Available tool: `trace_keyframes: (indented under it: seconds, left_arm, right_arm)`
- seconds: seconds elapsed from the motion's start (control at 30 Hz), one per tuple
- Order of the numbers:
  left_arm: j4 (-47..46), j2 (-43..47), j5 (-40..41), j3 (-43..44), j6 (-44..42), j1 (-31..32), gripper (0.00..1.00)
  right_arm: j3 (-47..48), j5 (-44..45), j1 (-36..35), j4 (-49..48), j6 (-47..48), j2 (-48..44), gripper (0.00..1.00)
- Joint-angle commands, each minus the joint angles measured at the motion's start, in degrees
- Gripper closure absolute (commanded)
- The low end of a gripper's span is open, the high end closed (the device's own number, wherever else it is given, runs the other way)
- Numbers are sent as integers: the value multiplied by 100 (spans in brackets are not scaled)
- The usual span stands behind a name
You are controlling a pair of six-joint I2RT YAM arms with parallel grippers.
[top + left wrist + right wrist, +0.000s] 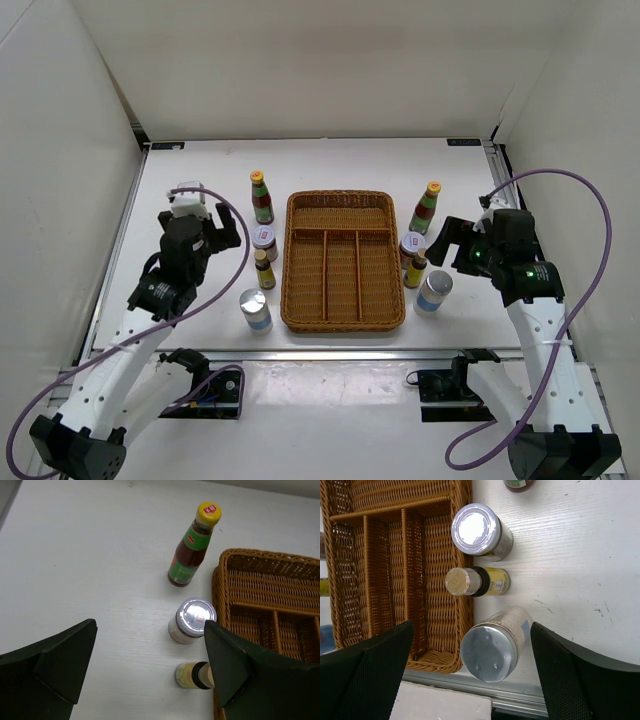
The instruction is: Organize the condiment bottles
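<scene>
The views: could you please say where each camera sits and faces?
Top external: overhead, near side, facing down at wicker tray; left arm, right arm show.
Left wrist: on left arm, facing down at white-lidded jar; open left hand shows.
Right wrist: on right arm, facing down at silver-topped cylinder; open right hand shows.
All share the tray.

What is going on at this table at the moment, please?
The condiment bottles are about to be organized; nothing is held yet. The left hand hangs open beside the jar in the left row, the right hand open near the silver-topped cylinder. Four bottles stand on each side of the wicker tray, whose compartments are empty.
</scene>
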State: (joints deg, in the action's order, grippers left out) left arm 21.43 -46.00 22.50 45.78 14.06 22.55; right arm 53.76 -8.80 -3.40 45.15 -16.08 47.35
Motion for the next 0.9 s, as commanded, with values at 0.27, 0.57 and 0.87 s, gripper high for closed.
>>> trace_keyframes:
  seconds: [0.27,0.57,0.87]
  left_arm:
    - [-69,180,344,-52,194,22,0]
    - [-69,126,281,1,193,22,0]
    - [-69,126,228,1,140,22,0]
  right_arm:
    - [-111,-376,-20,21,-360,-68,0]
    - [-173,-385,-20,21,-589,54,4]
    - [-427,-70,-126,160,-800,380,9]
